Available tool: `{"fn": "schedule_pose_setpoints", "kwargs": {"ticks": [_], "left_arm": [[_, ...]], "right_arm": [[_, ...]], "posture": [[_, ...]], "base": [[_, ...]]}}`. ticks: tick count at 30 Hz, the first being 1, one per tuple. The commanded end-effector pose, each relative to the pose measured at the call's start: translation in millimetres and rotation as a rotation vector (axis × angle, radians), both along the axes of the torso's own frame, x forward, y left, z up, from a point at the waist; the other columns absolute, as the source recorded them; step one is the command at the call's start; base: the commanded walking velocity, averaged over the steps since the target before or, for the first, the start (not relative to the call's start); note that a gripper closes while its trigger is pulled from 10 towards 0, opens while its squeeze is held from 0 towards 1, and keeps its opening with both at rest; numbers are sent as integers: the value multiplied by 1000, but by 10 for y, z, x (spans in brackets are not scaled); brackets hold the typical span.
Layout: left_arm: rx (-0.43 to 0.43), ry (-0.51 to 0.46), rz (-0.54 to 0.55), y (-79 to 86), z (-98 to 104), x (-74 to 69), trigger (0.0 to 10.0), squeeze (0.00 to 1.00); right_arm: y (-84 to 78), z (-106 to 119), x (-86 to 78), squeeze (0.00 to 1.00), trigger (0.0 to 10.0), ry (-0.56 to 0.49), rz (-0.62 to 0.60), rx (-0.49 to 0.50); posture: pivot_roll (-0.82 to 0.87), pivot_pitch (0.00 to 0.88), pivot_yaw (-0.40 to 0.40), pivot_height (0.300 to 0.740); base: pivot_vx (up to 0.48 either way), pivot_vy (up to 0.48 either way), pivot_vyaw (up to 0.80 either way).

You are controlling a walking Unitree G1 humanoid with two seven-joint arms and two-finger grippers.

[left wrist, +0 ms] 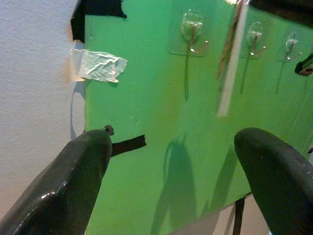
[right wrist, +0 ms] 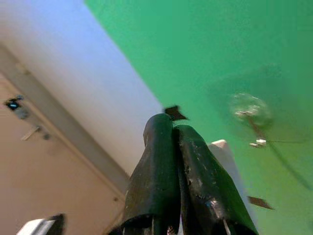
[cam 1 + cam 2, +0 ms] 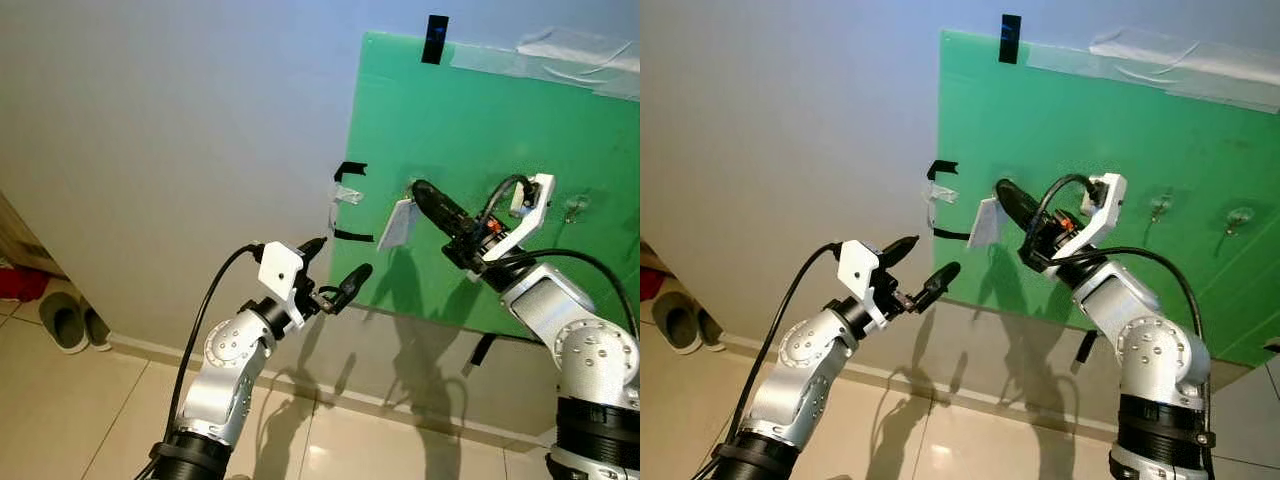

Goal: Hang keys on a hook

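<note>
So the right gripper [image 3: 418,188] is up against the flat green plastic board [image 3: 470,130] that's taped to the pale grey wall [image 3: 170,130]. Its two black fingers are pressed together, and a white rectangular tag [image 3: 399,223] hangs from the tip, tilted and just in front of the board. I can't make out the keys themselves, only that white tag, and from the head views I can't tell whether it's pinched between the fingers or hooked on something behind them. In the right wrist view the closed fingers [image 2: 166,161] sit right next to the tag's white edge, with a clear stick-on hook [image 2: 248,113] with a metal prong close beyond them on the green surface.

The left gripper [image 3: 338,272] hovers lower and to the left, near the board's left edge, with its fingers spread wide and nothing between them. Its wrist view looks between the two black fingertips [image 1: 68,181] at the board, where a row of clear adhesive hooks [image 1: 191,34] runs along the top.

A crumpled bit of clear tape [image 1: 98,64] and strips of black tape [image 3: 349,169] hold the board's left edge. More clear tape [image 3: 570,55] runs along the top. Down at the floor on the far left, a pair of grey slippers [image 3: 70,320] sits on the beige tiles [image 3: 60,410].
</note>
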State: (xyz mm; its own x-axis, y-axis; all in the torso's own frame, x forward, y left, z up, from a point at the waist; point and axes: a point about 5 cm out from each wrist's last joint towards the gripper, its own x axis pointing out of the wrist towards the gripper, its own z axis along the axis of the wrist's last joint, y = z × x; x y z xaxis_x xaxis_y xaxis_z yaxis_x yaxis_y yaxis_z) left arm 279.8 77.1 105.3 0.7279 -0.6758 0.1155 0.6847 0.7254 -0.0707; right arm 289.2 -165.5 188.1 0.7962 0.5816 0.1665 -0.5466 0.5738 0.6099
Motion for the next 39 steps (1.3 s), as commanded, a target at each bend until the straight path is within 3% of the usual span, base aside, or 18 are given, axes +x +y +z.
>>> {"fn": "schedule_pose_setpoints", "kwargs": {"ticks": [1,10,16,24,39], "left_arm": [[-1,-5,-14,-40,35,19,10000,0],[-4,2,-14,-52,22,17,10000,0],[10,-13,-82,-128,26,-36,10000,0],[18,-27,-110,-173,47,-54,10000,0],[19,-31,-117,-170,63,-61,10000,0]], "right_arm": [[-33,76,-26,0,10000,-21,9,10],[-93,67,-5,0,10000,16,-19,22],[-202,-128,77,0,10000,105,-100,24],[-174,-222,128,0,10000,140,-114,32],[-100,-181,174,0,10000,114,-94,22]], "posture": [[-81,0,-16,740],[-85,0,-17,740],[-82,0,-21,740],[-75,0,-24,740],[-71,0,-22,740]], "base": [[0,0,0],[0,0,0],[0,0,0],[0,0,0],[0,0,0]]}}
